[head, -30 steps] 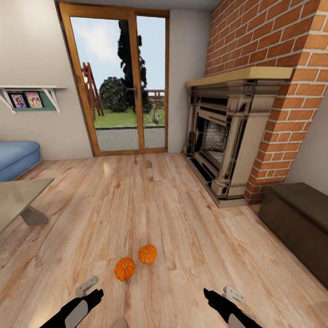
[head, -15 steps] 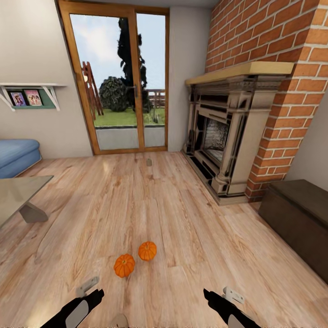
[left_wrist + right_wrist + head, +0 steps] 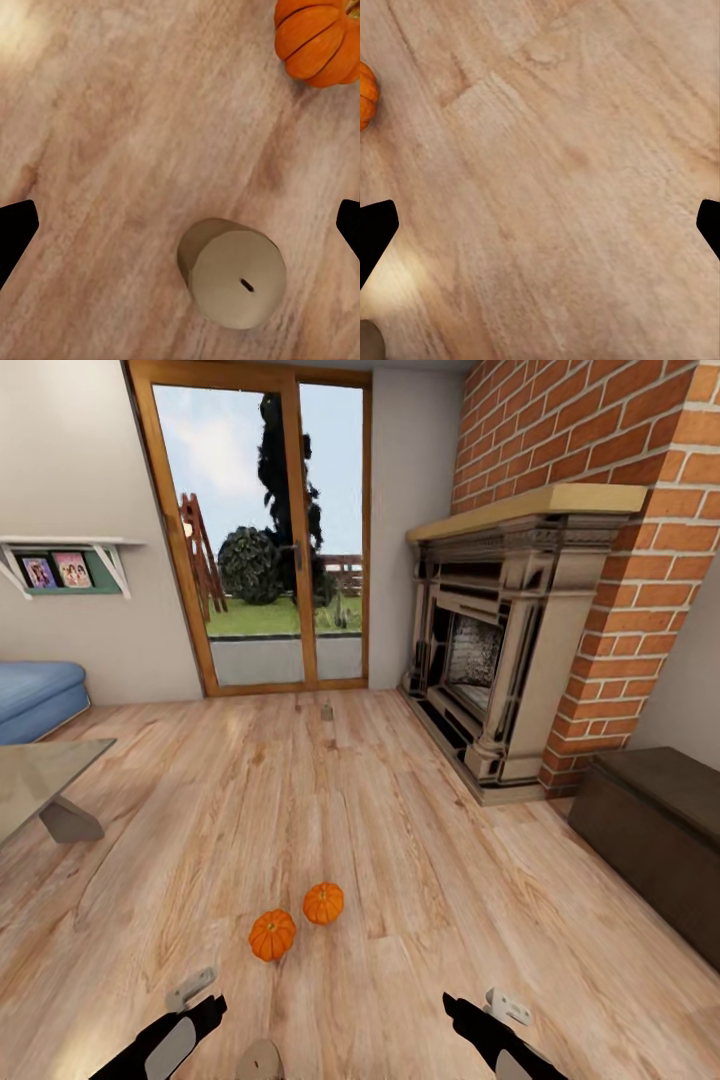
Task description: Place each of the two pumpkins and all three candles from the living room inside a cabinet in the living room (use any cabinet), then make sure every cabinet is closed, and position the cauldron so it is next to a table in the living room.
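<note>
Floor (image 3: 420,920): light wood planks run across the room to a glazed door (image 3: 262,530) in the far wall.

Fireplace (image 3: 500,650): stone surround under a pale mantel, set in a red brick chimney wall at the right.

Cabinet (image 3: 650,840): long, low, dark brown, against the right wall just this side of the fireplace. The front panels look shut.

Sofa (image 3: 35,695): blue, at the far left. A glass-topped table (image 3: 40,785) stands nearer, also at the left. A wall shelf (image 3: 65,560) above holds framed pictures.

Pumpkins: two, orange, on the floor ahead of the robot, well apart from the cabinet. The left pumpkin (image 3: 272,934) lies close beside the right pumpkin (image 3: 323,902), with a little floor between them.

Candles: a beige candle (image 3: 232,274) stands upright on the floor beneath the left arm, near the left pumpkin. A second small candle (image 3: 326,712) stands far off near the door.

Left gripper (image 3: 180,232): fingertips wide apart, nothing between them, above the floor.

Right gripper (image 3: 540,232): fingertips wide apart, nothing between them, over bare planks.
</note>
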